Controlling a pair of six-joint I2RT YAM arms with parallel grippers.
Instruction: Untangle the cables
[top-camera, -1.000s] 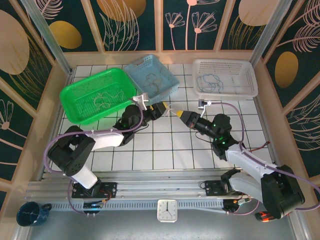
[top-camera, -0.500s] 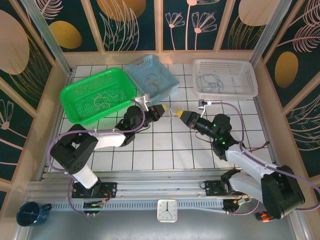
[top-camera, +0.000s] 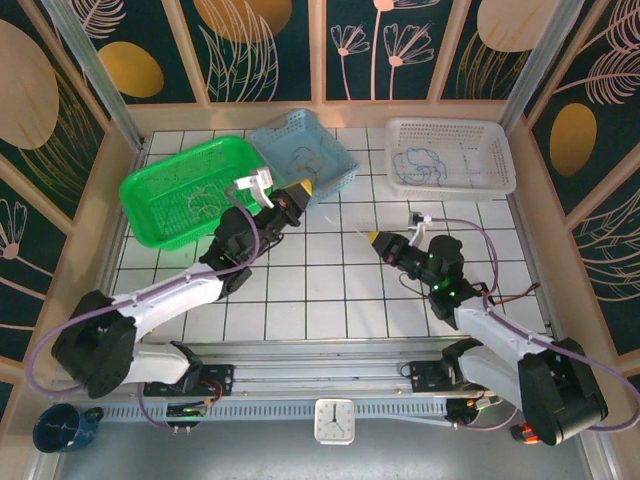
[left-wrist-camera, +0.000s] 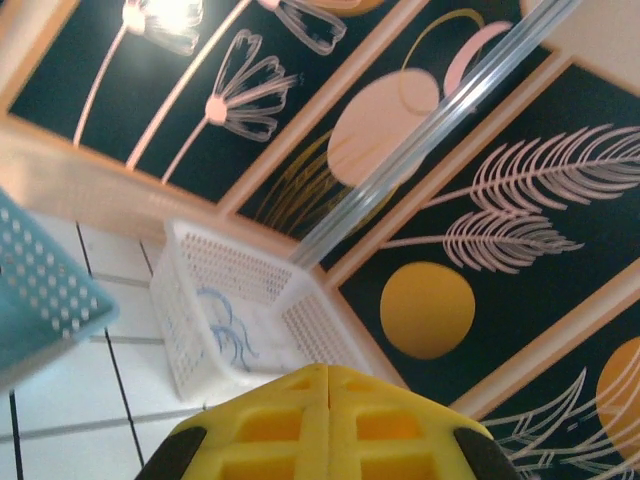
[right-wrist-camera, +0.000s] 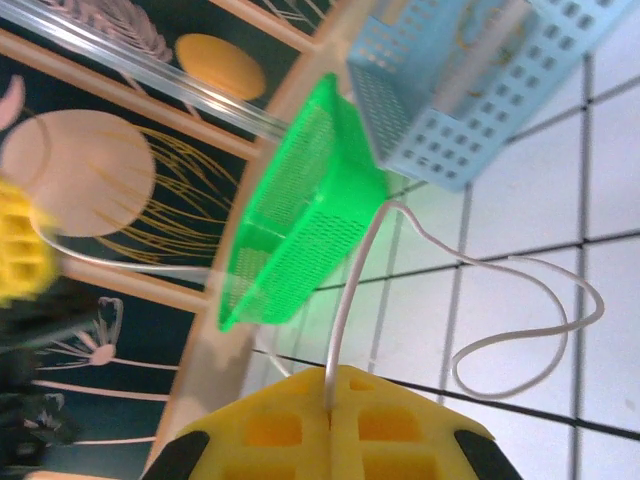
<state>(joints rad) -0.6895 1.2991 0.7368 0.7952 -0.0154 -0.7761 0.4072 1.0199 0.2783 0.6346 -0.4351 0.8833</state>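
Mid-separation, I judged: my right gripper (right-wrist-camera: 328, 372) pinched a pale cable (right-wrist-camera: 344, 300), its loop hanging above the tiled table (right-wrist-camera: 530, 190) — my left gripper (left-wrist-camera: 327, 370) was clenched on a pale strand. Next: lift the strand clear, then bin it.

The white tiled surface (top-camera: 330, 290) is being viewed from well above and behind the arm bases (top-camera: 185, 380). The left wrist camera is being aimed roughly level at the white perforated plastic basket (left-wrist-camera: 200, 270); the right wrist camera, rolled sideways near the tiles, at the green mesh plastic tray (right-wrist-camera: 300, 230) and pale blue perforated plastic basket (right-wrist-camera: 450, 130). All three are being shared with the top view.
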